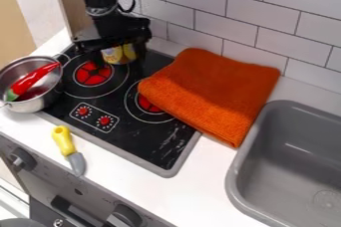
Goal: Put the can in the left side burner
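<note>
Note metal saucepan at left, with red chilli pepper inside: risk of striking the rim through leftward overshoot. Treat left burner as target; avoid early or high release, a likely cause of off-centre landing or toppling. Locate yellow can near that burner's far right edge, between the fingers of the black gripper. Read fingers as parted about a can's width, apparently pinching opposite sides; contact with black cooktop: cannot tell. Avoid rightward drift, a possible cause of snagging folded orange towel.
</note>
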Controlling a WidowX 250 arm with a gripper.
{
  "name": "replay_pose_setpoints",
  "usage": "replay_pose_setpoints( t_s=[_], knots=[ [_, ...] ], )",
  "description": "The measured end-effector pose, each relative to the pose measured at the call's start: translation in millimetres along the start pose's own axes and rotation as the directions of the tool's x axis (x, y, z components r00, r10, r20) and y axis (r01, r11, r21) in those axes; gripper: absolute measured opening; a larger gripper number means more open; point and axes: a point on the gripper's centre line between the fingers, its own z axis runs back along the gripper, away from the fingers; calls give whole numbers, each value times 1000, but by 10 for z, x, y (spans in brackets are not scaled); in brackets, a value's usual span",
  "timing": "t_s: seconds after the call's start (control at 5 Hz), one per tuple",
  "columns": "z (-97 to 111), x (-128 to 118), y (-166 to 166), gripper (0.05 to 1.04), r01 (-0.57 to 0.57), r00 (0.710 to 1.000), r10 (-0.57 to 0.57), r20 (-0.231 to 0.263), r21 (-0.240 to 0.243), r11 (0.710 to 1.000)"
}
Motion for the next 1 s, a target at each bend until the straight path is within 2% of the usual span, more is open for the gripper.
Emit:
replay_pose_setpoints(
  t_s=[0.2,0.4,0.6,0.8,1.0],
  knots=[
    [18,-138,-61,999,25,999,-25,-23,0,1000],
    [125,-301,-210,999,98,995,-98,-12,-29,995],
    [161,-447,-350,999,140,990,-141,-23,-50,989],
    [153,-528,-393,999,196,980,-198,-35,-62,979],
    [207,-677,-307,999,242,970,-244,-21,-58,968]
  ],
)
